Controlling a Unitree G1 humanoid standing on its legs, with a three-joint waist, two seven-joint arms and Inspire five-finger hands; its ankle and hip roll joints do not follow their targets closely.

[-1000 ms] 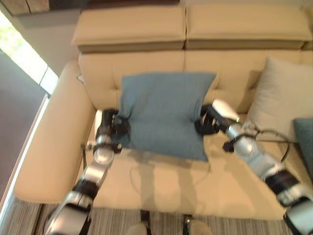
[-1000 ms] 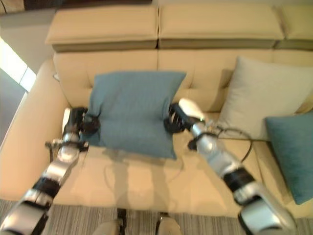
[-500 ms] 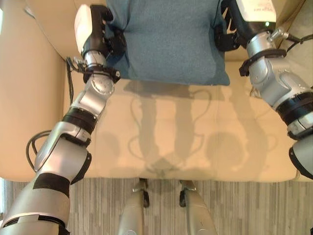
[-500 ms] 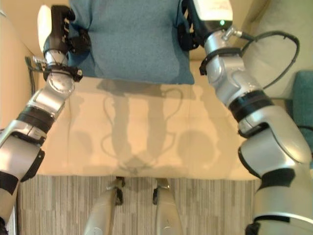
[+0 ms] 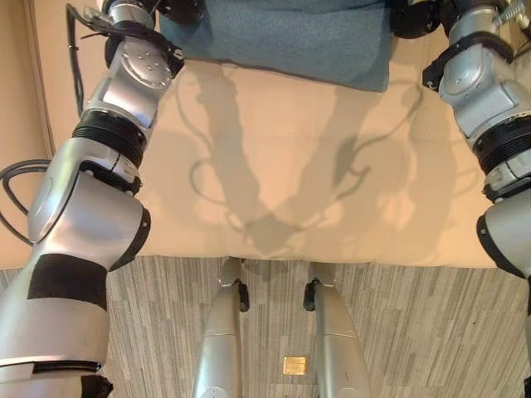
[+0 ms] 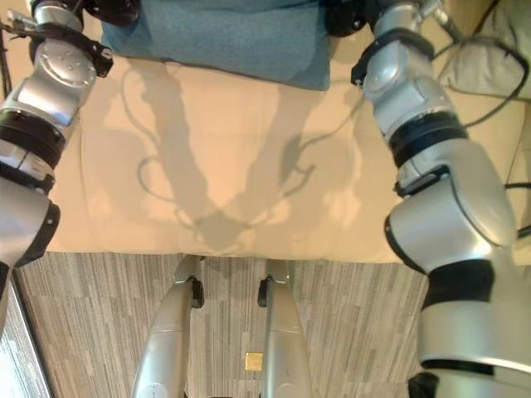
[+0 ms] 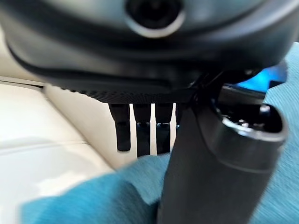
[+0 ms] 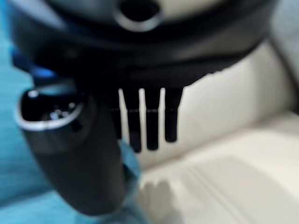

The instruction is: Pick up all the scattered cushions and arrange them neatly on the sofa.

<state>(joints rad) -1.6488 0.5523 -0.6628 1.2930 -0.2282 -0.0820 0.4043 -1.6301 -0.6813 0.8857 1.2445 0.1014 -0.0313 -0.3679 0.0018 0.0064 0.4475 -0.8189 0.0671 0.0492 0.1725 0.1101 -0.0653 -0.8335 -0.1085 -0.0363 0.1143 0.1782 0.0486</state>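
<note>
Camera tipped down since earlier frame; cushion (image 5: 282, 37) at far edge of sofa (image 5: 332, 166) seat. Left hand (image 7: 205, 154), right hand (image 8: 74, 154) pinch its side edges. Soft, light; hold by sides.

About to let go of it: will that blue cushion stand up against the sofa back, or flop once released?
Likely soft and floppy: the blue cushion bulges and creases where the left hand and right hand press its sides. Probably light for its bulk, since it is carried by its sides alone. Its lower edge sags unevenly toward the sofa seat, so it may slump.
</note>
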